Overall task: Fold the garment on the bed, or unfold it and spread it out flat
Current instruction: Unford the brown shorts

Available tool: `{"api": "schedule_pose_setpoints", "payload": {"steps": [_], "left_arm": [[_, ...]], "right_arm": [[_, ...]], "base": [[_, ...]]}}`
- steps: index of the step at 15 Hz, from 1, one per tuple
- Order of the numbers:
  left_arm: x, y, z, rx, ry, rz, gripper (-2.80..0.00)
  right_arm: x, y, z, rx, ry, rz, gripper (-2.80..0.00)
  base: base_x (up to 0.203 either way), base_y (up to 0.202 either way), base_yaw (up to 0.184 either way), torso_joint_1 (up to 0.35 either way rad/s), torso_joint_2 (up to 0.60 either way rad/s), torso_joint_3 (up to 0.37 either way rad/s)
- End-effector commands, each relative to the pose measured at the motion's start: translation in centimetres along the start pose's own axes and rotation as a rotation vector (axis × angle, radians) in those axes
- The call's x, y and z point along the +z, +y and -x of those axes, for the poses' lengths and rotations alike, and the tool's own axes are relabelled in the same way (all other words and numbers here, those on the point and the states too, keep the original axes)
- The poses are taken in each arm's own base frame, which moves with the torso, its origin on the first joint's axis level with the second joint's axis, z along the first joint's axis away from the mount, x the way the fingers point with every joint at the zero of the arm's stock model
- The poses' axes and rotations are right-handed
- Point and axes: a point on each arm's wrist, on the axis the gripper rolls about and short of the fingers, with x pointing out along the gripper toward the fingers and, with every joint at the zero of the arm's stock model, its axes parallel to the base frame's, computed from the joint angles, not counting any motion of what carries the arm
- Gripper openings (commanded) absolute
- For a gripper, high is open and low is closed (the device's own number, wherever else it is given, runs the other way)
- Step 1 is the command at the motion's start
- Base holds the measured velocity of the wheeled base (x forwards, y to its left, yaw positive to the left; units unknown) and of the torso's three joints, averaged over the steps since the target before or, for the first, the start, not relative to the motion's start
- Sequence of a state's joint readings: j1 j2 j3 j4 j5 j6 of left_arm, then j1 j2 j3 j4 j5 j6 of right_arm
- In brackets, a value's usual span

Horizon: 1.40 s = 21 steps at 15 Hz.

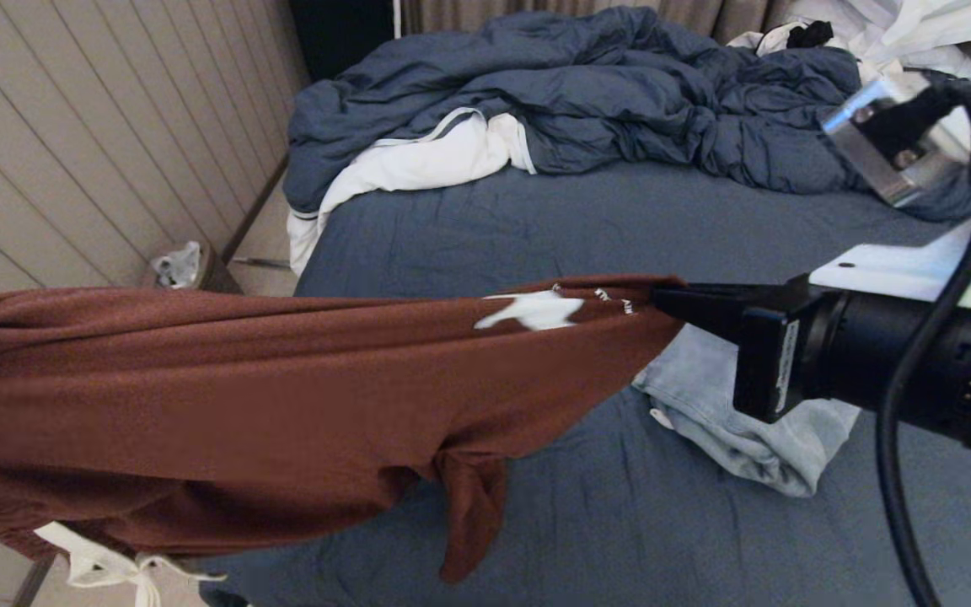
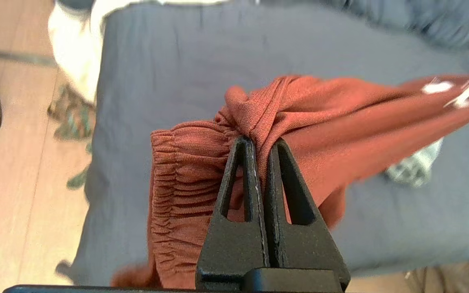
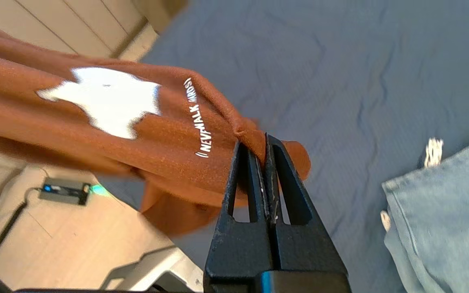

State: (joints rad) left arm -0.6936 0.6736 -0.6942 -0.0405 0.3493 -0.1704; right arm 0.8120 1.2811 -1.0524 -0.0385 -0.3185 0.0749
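Observation:
A rust-brown garment (image 1: 241,405) with a white print and an elastic waistband (image 2: 177,195) hangs stretched in the air above the bed (image 1: 587,228). My left gripper (image 2: 259,140) is shut on the cloth beside the waistband, at the far left of the head view. My right gripper (image 1: 658,297) is shut on the other end, near the white lettering (image 3: 198,118). A flap of the garment (image 1: 473,523) droops below the taut span. The bed's slate-blue sheet lies under it all.
A light-blue denim garment (image 1: 747,421) lies folded on the sheet under my right arm. The blue duvet (image 1: 587,93) with white lining is heaped at the back. White cloth (image 1: 898,34) sits at the far right. A small bin (image 1: 182,265) stands on the floor left.

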Motion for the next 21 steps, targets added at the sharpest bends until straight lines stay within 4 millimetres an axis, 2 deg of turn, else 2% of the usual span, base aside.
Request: {"api": "schedule_pose_setpoints", "payload": {"steps": [1,3,5,8,10,12,14,18,21], "left_arm": [[2.2,-0.2,0.6,-0.007,-0.068,0.026,-2.80],[4.3,-0.8,-0.3,-0.012,-0.098,0.038,-2.80],[6.0,-1.2,-0.4,-0.018,-0.135,0.046,-2.80],[5.8,-1.6,-1.6,-0.012,-0.089,0.011,-2.80],[5.4,-2.4,-3.8,-0.010,-0.035,0.003,-2.80],[5.0,-3.5,-7.2,-0.007,0.017,0.023,-2.80],[4.4,-4.6,-11.5,0.012,0.051,0.028,-2.80],[2.0,-4.4,-21.8,0.061,0.088,0.029,-2.80],[-0.7,-3.9,-29.7,0.099,0.088,0.041,-2.80]], "right_arm": [[1.0,-0.2,0.4,-0.005,-0.036,-0.012,-2.80],[2.3,-0.2,0.7,-0.001,-0.077,-0.025,-2.80],[2.5,-0.2,1.0,0.001,-0.069,-0.022,-2.80],[2.6,-0.2,0.1,-0.009,-0.061,-0.021,-2.80],[2.6,-0.2,-2.1,-0.031,-0.031,-0.016,-2.80],[2.6,-1.4,-5.4,-0.084,0.001,-0.022,-2.80],[2.6,-3.4,-8.7,-0.126,0.029,-0.039,-2.80],[1.4,-7.7,-14.1,-0.207,0.088,-0.077,-2.80],[-0.2,-11.1,-17.8,-0.260,0.132,-0.105,-2.80]], "base": [[0.000,0.000,0.000,0.000,0.00,0.000],[0.000,0.000,0.000,0.000,0.00,0.000],[0.000,0.000,0.000,0.000,0.00,0.000],[0.000,0.000,0.000,0.000,0.00,0.000],[0.000,0.000,0.000,0.000,0.00,0.000],[0.000,0.000,0.000,0.000,0.00,0.000],[0.000,0.000,0.000,0.000,0.00,0.000],[0.000,0.000,0.000,0.000,0.00,0.000],[0.000,0.000,0.000,0.000,0.00,0.000]]}}
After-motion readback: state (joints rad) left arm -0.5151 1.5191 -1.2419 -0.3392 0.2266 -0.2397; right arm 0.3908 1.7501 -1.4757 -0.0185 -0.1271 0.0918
